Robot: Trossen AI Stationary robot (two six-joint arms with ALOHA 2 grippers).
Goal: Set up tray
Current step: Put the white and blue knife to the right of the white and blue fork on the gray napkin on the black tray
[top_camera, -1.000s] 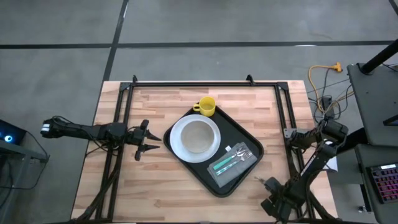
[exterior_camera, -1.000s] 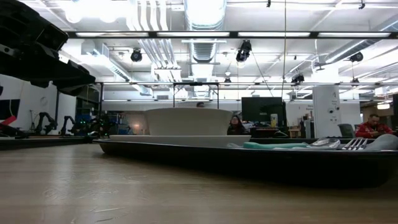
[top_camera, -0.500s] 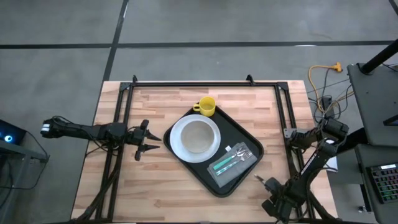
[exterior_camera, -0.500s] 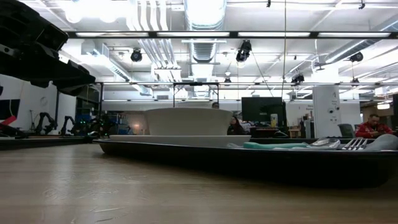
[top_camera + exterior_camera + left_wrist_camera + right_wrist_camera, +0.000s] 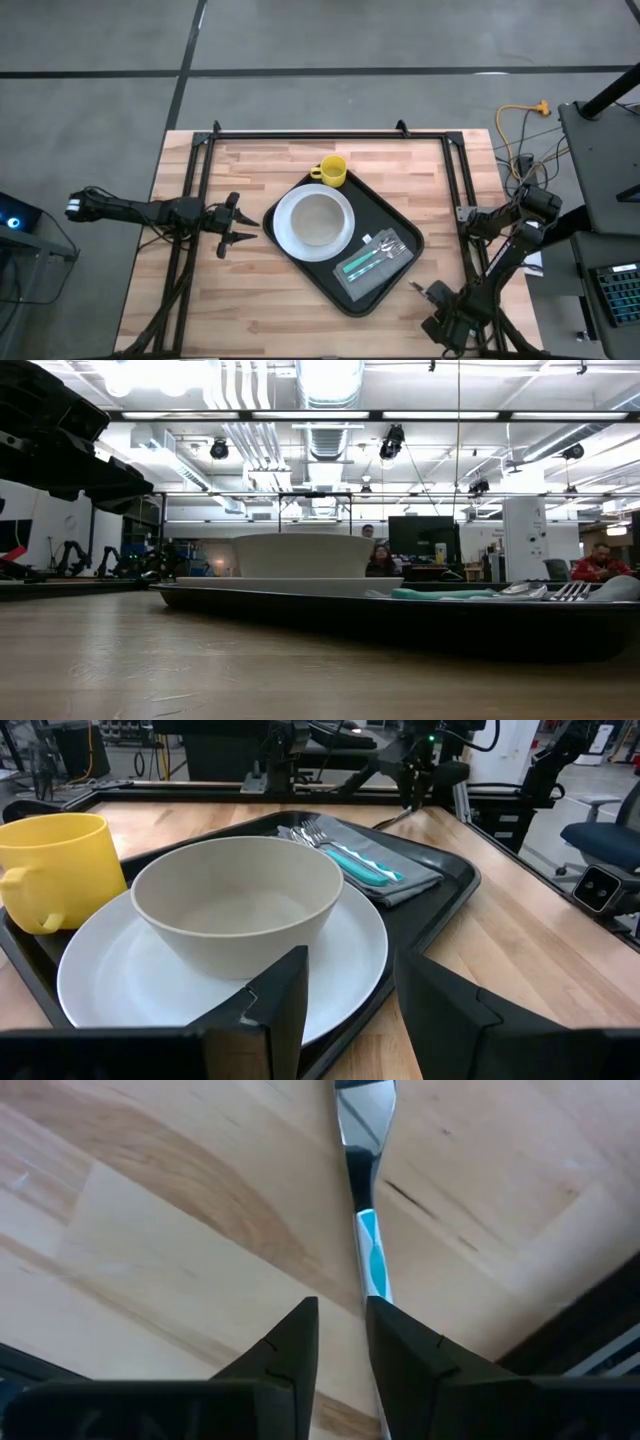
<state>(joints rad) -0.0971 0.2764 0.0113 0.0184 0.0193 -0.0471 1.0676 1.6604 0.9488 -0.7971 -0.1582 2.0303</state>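
From above, I see the black tray (image 5: 345, 243) lying at an angle near the middle of the wooden table (image 5: 250, 310). On it sits a white plate (image 5: 314, 221) with a beige bowl (image 5: 318, 216) in its middle, a yellow mug (image 5: 331, 171) at the tray's far corner, and a grey napkin (image 5: 377, 258) carrying cutlery with teal handles. My left gripper (image 5: 230, 223) waits just beside the tray's left edge, fingers spread and holding nothing. My right gripper (image 5: 418, 289) is low at the table's near right side, just off the tray's near right corner.

At table height, the tray (image 5: 400, 618) stretches across the picture with the plate (image 5: 290, 586) and bowl (image 5: 300, 555) on it, and the teal handles (image 5: 440, 594) and fork tines further right. People sit in the room behind.

Through my left wrist camera, the two fingers (image 5: 290, 1005) stand apart and empty, pointed at the plate (image 5: 110, 990) and bowl (image 5: 238, 905), with the mug (image 5: 55, 865) beside them and the napkin (image 5: 395, 870) with cutlery beyond.

Through my right wrist camera, the fingers (image 5: 295, 1345) are narrowly parted around a teal-handled utensil (image 5: 368, 1230) whose metal end reaches out over the bare wood. I cannot tell whether they actually pinch it.
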